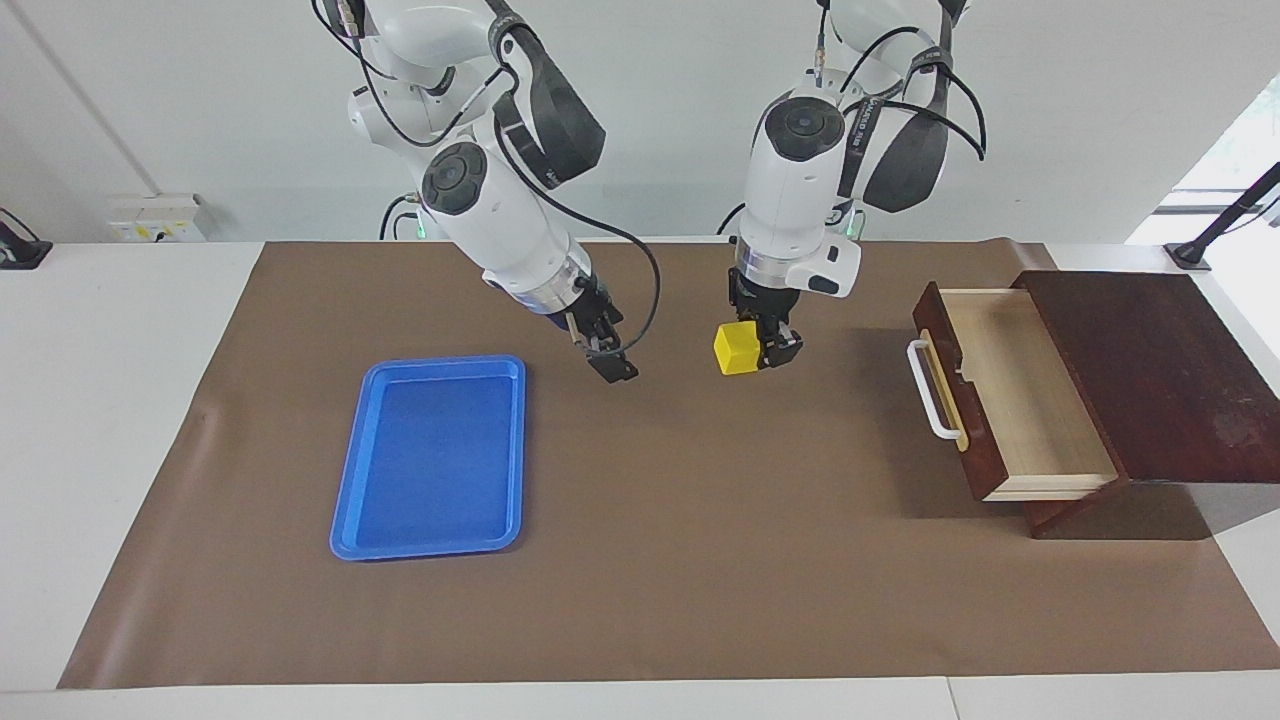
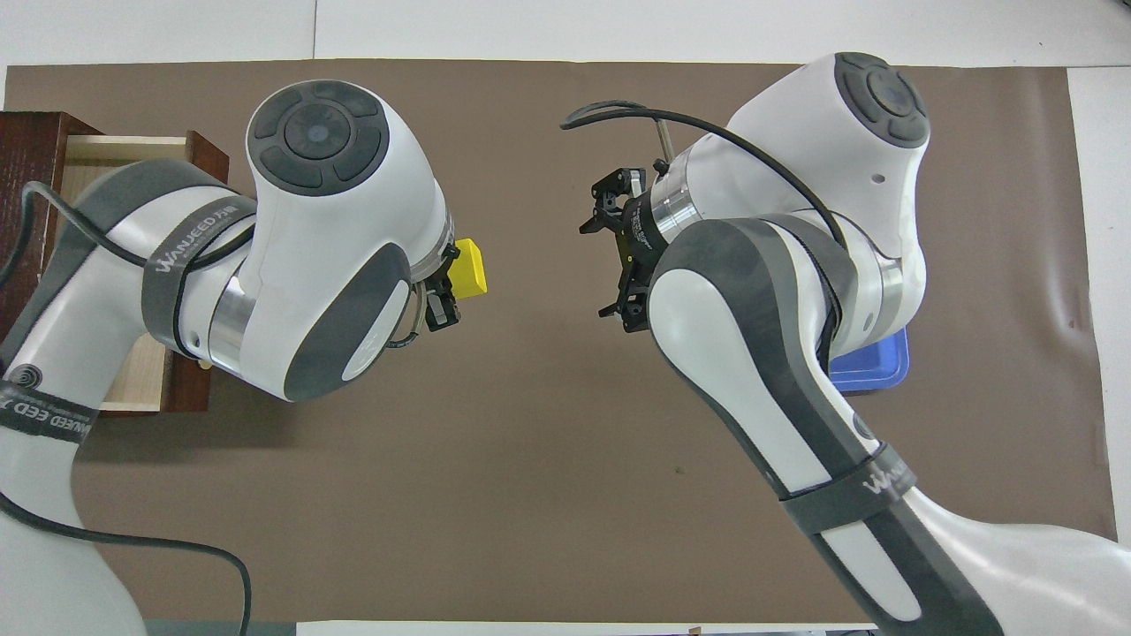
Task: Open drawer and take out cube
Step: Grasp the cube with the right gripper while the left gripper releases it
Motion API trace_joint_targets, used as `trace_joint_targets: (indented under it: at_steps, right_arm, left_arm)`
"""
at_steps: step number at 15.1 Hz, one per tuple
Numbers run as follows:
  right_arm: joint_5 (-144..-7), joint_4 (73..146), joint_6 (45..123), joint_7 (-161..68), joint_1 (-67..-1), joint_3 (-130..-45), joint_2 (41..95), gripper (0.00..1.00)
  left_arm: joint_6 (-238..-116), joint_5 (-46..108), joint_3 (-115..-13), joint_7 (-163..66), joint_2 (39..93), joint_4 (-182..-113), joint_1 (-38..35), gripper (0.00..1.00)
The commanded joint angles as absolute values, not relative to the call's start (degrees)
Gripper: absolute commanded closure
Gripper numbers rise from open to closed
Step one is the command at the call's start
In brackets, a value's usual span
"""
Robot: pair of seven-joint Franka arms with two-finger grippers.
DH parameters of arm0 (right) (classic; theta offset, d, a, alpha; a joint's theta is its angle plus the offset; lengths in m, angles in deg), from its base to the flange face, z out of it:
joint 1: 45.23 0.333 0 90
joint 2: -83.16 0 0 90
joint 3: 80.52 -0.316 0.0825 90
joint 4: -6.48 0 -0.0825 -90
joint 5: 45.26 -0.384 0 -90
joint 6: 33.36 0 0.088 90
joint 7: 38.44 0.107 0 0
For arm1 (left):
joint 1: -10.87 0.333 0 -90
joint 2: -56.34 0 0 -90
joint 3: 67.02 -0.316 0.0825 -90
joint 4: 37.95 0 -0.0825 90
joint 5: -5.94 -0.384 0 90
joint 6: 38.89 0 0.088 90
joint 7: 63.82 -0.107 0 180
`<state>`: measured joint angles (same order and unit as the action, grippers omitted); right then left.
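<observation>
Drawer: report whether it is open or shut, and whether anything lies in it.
Open. The drawer is pulled out of its dark box, and its pale interior shows bare. The cube is out, held in the left gripper.

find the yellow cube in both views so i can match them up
Facing view: the cube is just above mid-frame, held in the left gripper over the brown mat.
Overhead view: the cube is left of centre, peeking out from under the left arm's white wrist.
Shared landmark: the open drawer, at the right edge in the facing view and at the left edge in the overhead view.
</observation>
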<state>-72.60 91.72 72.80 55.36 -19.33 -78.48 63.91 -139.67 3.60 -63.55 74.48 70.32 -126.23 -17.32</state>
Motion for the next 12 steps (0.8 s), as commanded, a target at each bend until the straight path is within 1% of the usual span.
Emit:
trace_joint_targets:
  at_steps: [1,6,7,10,12]
  right_arm:
    - [-70.83,82.78,68.86,56.30,-17.98,-78.41,57.68,0.03]
    - [-70.75,72.16,68.69,59.38,-16.49,-78.32,49.77,0.05]
    - [-70.75,71.35,68.77,59.38,-15.62,-78.32,49.06,0.05]
    - [-70.92,70.99,68.69,59.47,-15.35,-78.67,48.88,0.05]
    - [-71.10,70.38,68.68,60.86,-13.95,-78.59,48.88,0.05]
  left_arm:
    - [-140.49,2.78,-63.94,75.58,70.23,-126.64,-18.05,1.00]
    - [-140.49,2.78,-63.94,75.58,70.14,-126.64,-17.96,1.00]
    - [-140.58,2.78,-63.94,75.58,70.14,-126.64,-17.96,1.00]
    - [-140.58,2.78,-63.94,75.58,70.14,-126.64,-17.96,1.00]
    - [-140.58,2.78,-63.94,75.58,70.14,-126.64,-17.96,1.00]
